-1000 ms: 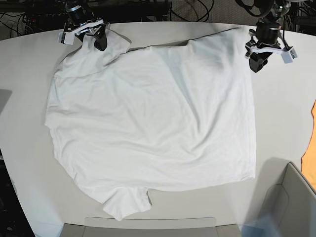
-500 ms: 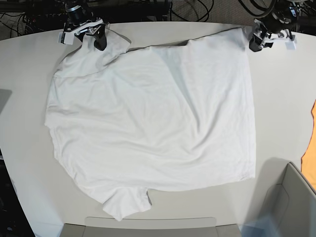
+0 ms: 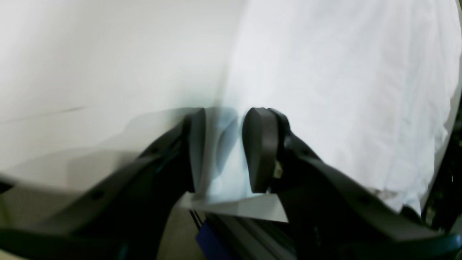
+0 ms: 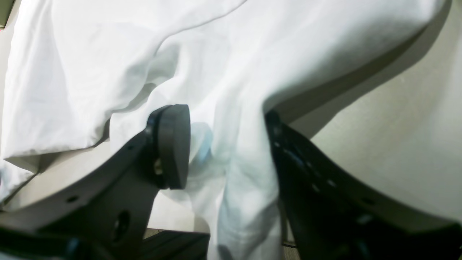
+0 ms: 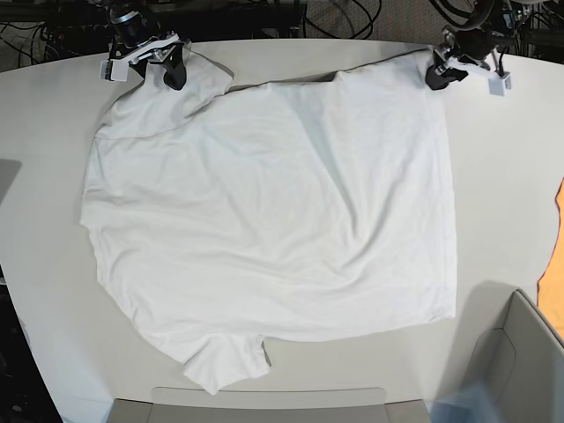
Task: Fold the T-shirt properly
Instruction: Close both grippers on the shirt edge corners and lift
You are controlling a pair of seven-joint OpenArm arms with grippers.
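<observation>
The large plain white short-sleeved cotton T-shirt [image 5: 273,229] is spread nearly flat over the middle of the pale grey rounded counter [image 5: 502,203], with soft creases running across the body and one sleeve pointing toward the near edge in the base view. The far corners of the fabric are reached by both arms. At the far corner on that view's left, the fabric is bunched and raised slightly; the right tool [image 4: 225,144] is seen in the right wrist view with its dark fingers [image 4: 173,144] parted, a thick fold of the white cloth lying between them. One pad is pressed against the fold, while the opposite finger is largely hidden behind the cloth, so a firm hold cannot be confirmed. At the far corner on the base view's right, the left tool [image 3: 223,148] is set at the shirt's edge; in the left wrist view its two dark pads [image 3: 260,148] stand apart with a narrow gap, and the hem appears to run into that gap, though the frame is blurred there and contact cannot be judged. A strip of orange cloth [image 5: 555,256] is noted at the right border of the base view, well apart from the shirt. A grey box-like bin [image 5: 520,352] is recorded at the near right corner.
</observation>
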